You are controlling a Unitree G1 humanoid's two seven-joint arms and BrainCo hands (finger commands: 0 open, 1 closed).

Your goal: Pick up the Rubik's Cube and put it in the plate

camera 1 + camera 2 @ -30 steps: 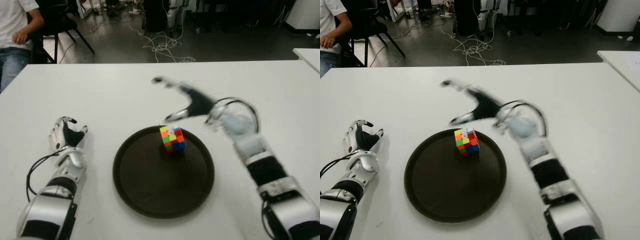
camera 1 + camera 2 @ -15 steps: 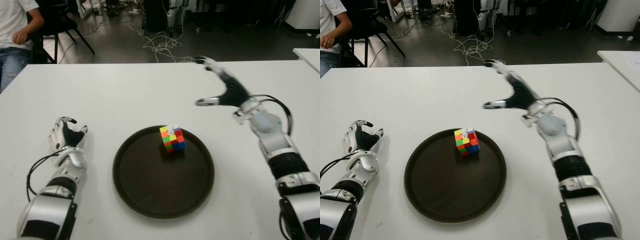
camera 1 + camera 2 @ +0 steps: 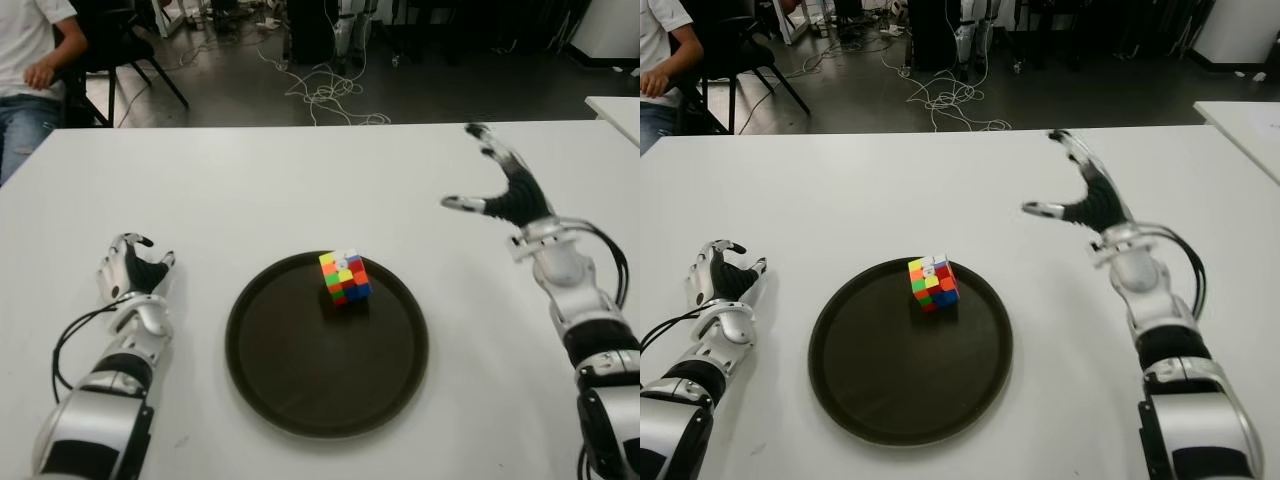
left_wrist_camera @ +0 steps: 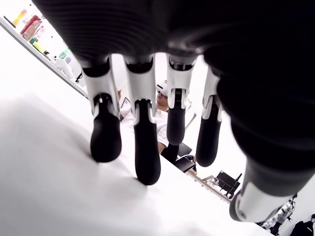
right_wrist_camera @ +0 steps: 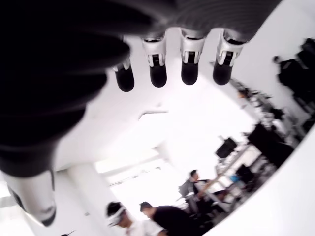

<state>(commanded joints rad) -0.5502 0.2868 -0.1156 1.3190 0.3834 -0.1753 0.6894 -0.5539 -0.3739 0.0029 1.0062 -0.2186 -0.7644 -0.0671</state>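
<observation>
1. The Rubik's Cube (image 3: 345,277) sits inside the plate (image 3: 300,390), toward the plate's 12 o'clock rim, with one corner tipped up. No hand touches it.
2. The right hand (image 3: 505,192) is in the air at about 2 o'clock from the plate and well apart from it. Its fingers (image 5: 158,73) are spread and it holds nothing.
3. The left hand (image 3: 132,272) shows at about 9 o'clock from the plate, over the white surface (image 3: 250,190). Its fingers (image 4: 146,152) are loosely curved, reach down toward the surface, and grip nothing.
4. Judged from how things lie, the placing step is done: the cube is in the plate and freed.
5. What remains, I judge, is only to bring the right arm to a resting pose on its own side, clear of the plate's rim so the cube is not nudged.
6. A person's sleeve and arm (image 3: 40,45) show at the far 10 o'clock corner, away from the work.
</observation>
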